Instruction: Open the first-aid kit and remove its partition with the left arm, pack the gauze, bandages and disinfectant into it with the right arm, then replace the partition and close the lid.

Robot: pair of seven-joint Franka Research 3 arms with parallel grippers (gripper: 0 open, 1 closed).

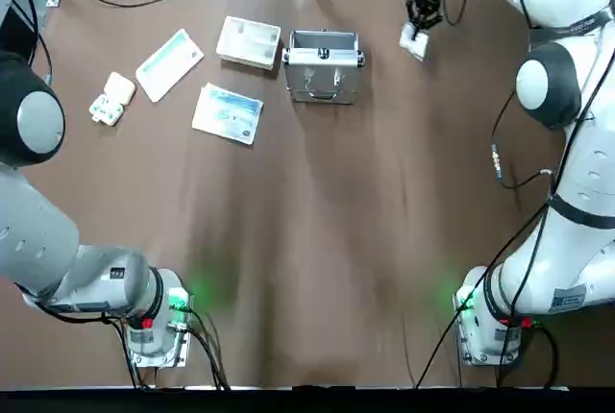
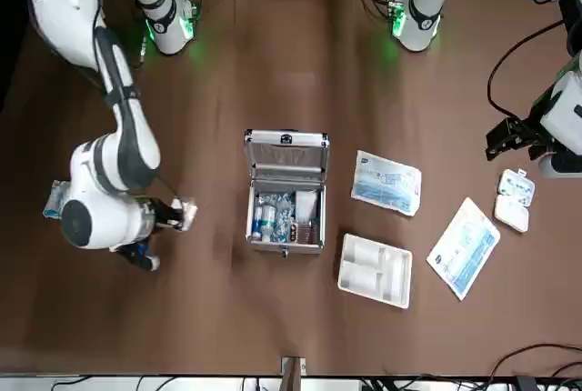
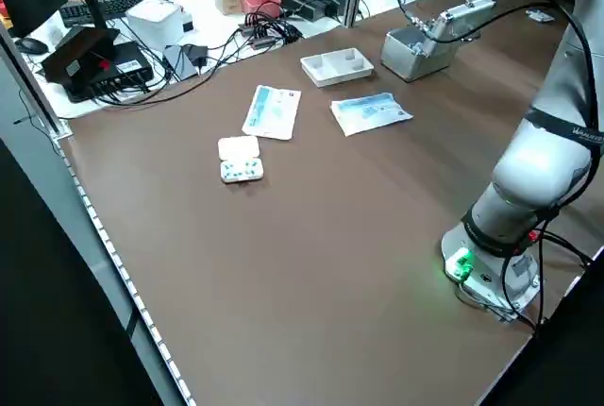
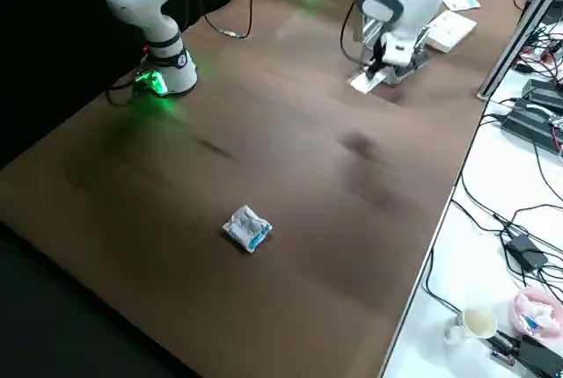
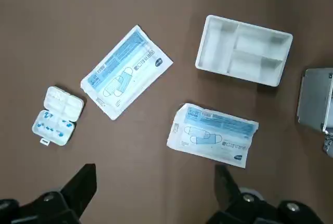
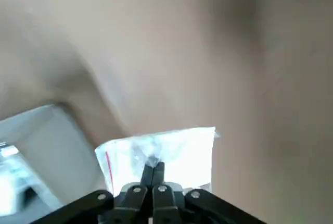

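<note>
The first-aid kit [image 1: 322, 67] stands open at the table's far middle, lid up, with several blue-and-white items inside [image 2: 284, 214]; I cannot tell the disinfectant among them. The cream partition [image 1: 249, 41] lies on the table just left of the kit. To the kit's right, my right gripper [image 1: 420, 24] hangs shut on a small white packet [image 6: 161, 151], apart from the kit [image 6: 36, 140]. My left gripper [image 5: 155, 187] is open and holds nothing, high over the flat packets at the far left.
Two flat blue-and-white packets [image 1: 169, 63] [image 1: 229, 113] and a small white pill box [image 1: 111, 98] lie left of the partition. A crumpled blue-and-white packet [image 4: 247, 228] lies alone near the table's far right. Cables and equipment [image 3: 104, 57] line the benches past the table's edges.
</note>
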